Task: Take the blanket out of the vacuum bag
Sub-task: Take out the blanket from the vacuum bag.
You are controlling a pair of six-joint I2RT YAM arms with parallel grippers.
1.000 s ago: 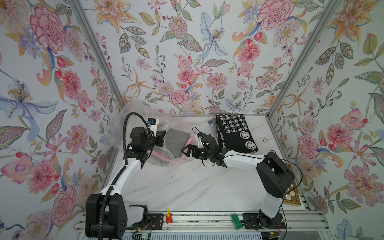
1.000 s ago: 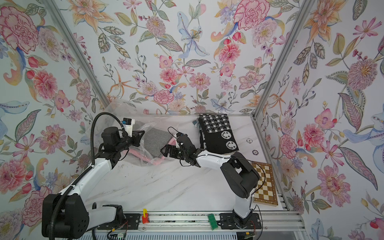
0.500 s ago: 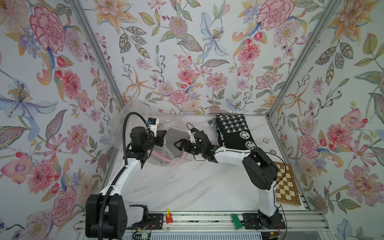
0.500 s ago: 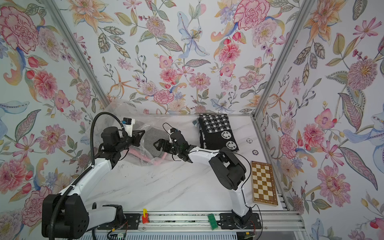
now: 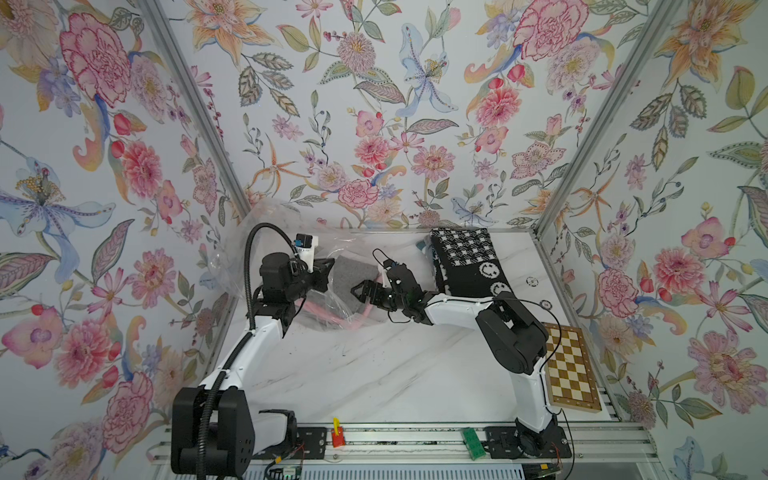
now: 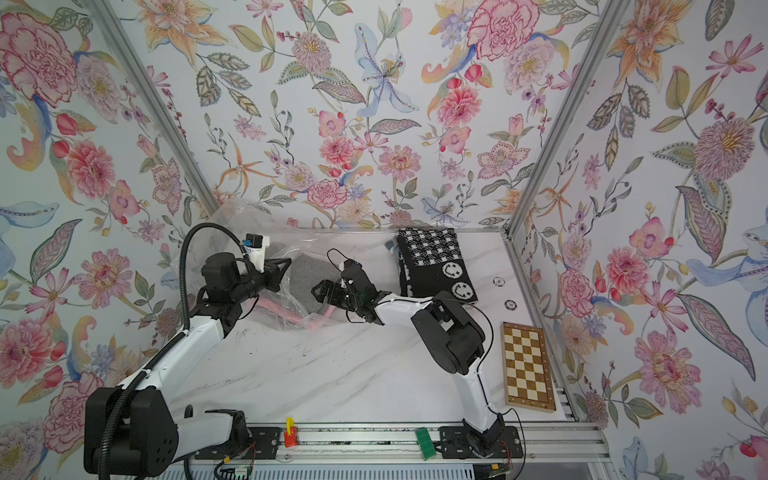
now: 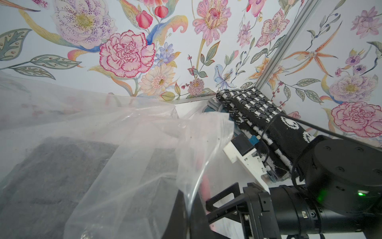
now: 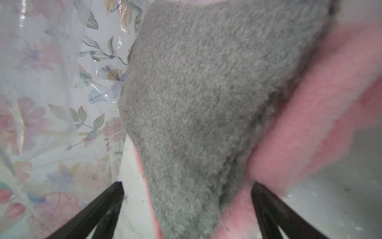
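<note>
Marble table [image 5: 374,374], grey blanket [image 8: 196,103] btwn spread R gripper [image 8: 186,186], wrist cam only

- White marbled table [image 5: 374,374] carries all.
- Crinkly vacuum bag [image 5: 332,309] lies back left.
- Folded black-and-white patterned blanket [image 5: 465,262] lies back right.
- A chessboard [image 5: 571,365] lies at the right edge.
- Two small discs [image 5: 532,281], possibly chips, lie between them.

Bright even light, faint shadows; right wrist blurry
</note>
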